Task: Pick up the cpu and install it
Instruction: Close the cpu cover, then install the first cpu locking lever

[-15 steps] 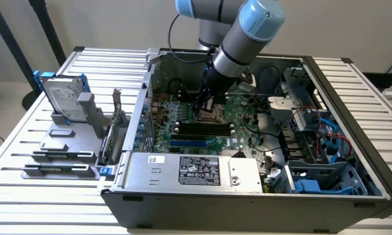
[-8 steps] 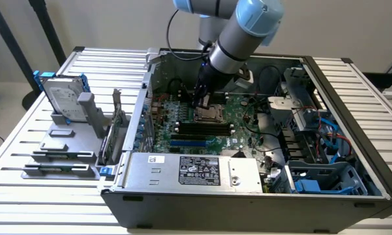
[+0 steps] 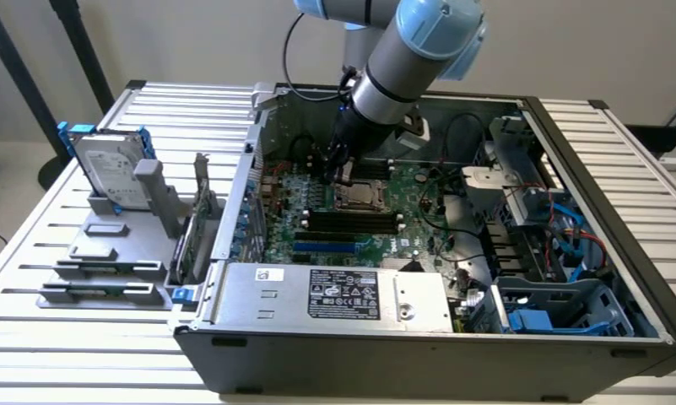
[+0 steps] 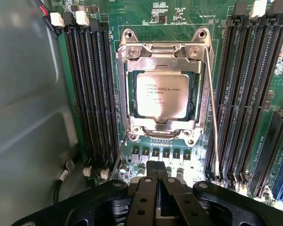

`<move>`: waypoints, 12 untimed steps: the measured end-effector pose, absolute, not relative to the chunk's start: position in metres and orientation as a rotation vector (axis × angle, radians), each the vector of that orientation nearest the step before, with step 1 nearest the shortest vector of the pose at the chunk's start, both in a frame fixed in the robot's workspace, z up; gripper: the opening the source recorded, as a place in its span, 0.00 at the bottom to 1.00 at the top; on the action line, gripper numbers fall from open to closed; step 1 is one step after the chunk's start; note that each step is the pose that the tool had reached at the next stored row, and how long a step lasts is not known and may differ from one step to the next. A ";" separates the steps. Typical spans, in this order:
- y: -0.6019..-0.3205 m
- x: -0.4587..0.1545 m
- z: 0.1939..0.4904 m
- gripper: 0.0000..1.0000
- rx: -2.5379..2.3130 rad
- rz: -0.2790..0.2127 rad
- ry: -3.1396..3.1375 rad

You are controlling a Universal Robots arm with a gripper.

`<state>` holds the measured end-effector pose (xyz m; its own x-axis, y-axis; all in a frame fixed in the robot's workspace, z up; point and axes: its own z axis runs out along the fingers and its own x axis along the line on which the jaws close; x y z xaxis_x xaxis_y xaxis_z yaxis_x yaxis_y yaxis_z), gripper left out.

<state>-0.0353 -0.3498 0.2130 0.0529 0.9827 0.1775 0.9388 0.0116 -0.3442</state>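
A: Where's the cpu [image 4: 161, 95] rn?
B: Lying flat in the socket [image 4: 160, 52] on the motherboard [image 4: 146, 14], silver top up. A metal frame rings it on all sides.
A: Gripper [image 4: 155, 170] got it?
B: No. Jaws are pressed tog., nothing btwn them. The tips hang over the board just beside the socket, not on the chip.
A: Latch?
B: A thin wire lever [image 4: 213, 117] runs along one side of the socket. Can't tell if it's hooked.
A: What's around it?
B: Rows of dark memory slots [image 4: 92, 89] flank the socket on both sides.
A: Wider scene?
B: The arm [image 3: 411, 59] reaches down into the open pc case [image 3: 428, 354], approx mid-board. The power supply [image 3: 332, 295] sits at the near edge. On the exterior view's left, outside the case, a hard drive [image 3: 110, 169] in a blue frame stands upright in a grey rack [image 3: 107, 228] on the slatted table [image 3: 23, 337].
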 end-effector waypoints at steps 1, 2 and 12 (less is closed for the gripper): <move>-0.350 -0.035 0.213 0.11 -1.970 0.163 -1.928; -0.350 -0.035 0.213 0.11 -1.970 0.163 -1.928; -0.350 -0.035 0.213 0.11 -1.970 0.163 -1.928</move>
